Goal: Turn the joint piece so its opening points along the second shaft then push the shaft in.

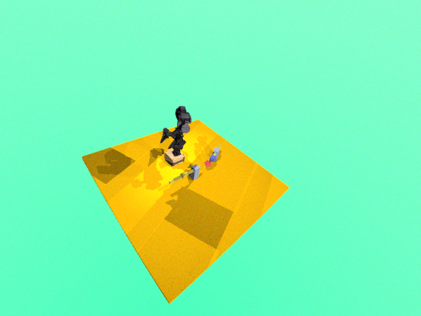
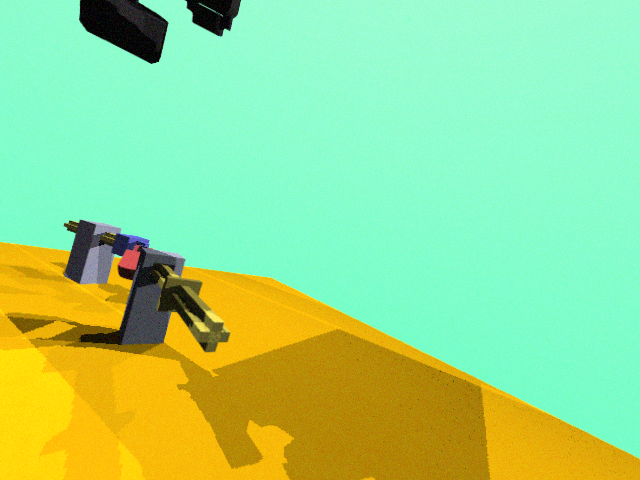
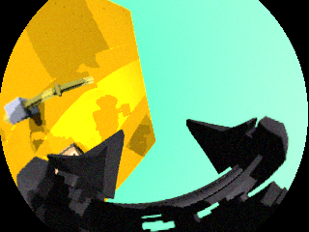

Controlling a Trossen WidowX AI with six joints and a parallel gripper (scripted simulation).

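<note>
An orange-yellow tabletop (image 1: 251, 184) (image 2: 258, 325) (image 3: 121, 92) lies slanted across the top view's middle, against a mint-green backdrop (image 1: 323, 85) (image 2: 413, 155) (image 3: 217, 58). A large angular shadow (image 1: 204, 217) (image 2: 372, 403) (image 3: 68, 43) darkens its lower middle; a smaller shadow (image 1: 112, 166) (image 3: 140, 135) lies near its left corner.

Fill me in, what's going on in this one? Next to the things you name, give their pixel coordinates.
Nothing is being handled: the black arm's tool (image 1: 162, 135) (image 2: 178, 24) (image 3: 155, 127) is open, up off the work. The ridged shaft (image 1: 176, 178) (image 2: 191, 304) (image 3: 72, 86) runs through its grey block (image 1: 195, 172) (image 2: 147, 315) (image 3: 18, 110). Beyond it, a red piece (image 1: 207, 164) (image 2: 128, 262) sits at the blue piece (image 1: 212, 157) (image 2: 124, 244) on the other shaft (image 1: 219, 145) (image 2: 70, 225).
</note>
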